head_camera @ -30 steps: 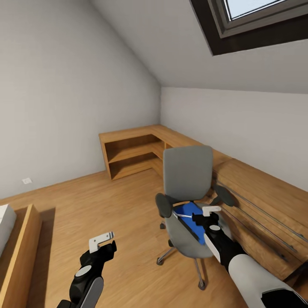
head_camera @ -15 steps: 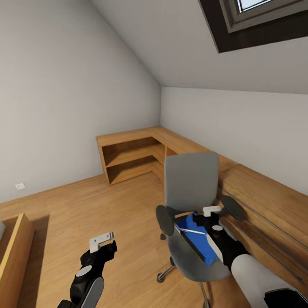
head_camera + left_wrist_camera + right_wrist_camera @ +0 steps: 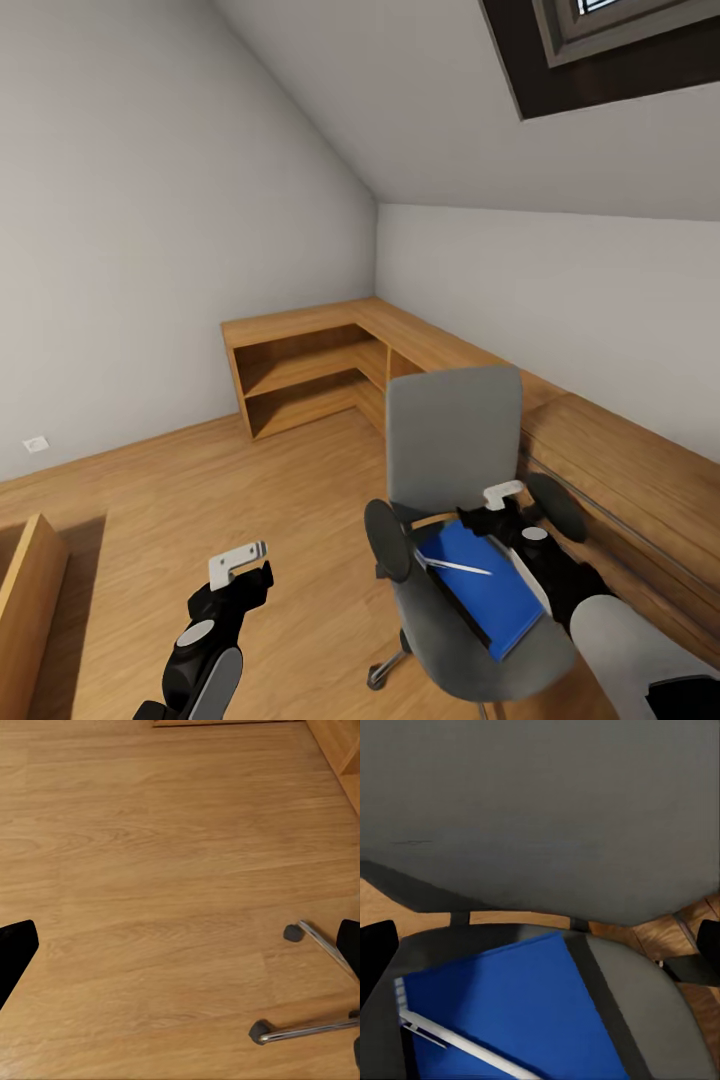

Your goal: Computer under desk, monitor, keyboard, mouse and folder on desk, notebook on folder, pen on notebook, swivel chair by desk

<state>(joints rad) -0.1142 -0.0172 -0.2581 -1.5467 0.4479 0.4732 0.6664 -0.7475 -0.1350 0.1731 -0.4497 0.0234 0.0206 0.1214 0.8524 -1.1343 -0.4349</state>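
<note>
Blue folder [image 3: 478,583] with pen [image 3: 455,566] on swivel chair [image 3: 455,440] seat. Right pincer [image 3: 497,508] above it, spread wide, empty. Left pincer [image 3: 238,566] wide over floor [image 3: 200,480].

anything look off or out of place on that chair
Yes: a blue folder-like item lies skewed on the grey swivel chair's seat, one corner near the front edge, with a thin white pen-like stick lying diagonally across it. Nothing looks spilled or damaged.

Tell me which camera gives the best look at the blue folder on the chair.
The head view: the whole blue folder lies on the swivel chair seat, a thin white item across it. The right wrist view shows it closer but cropped. The left wrist view shows floor and the chair's caster legs.
</note>
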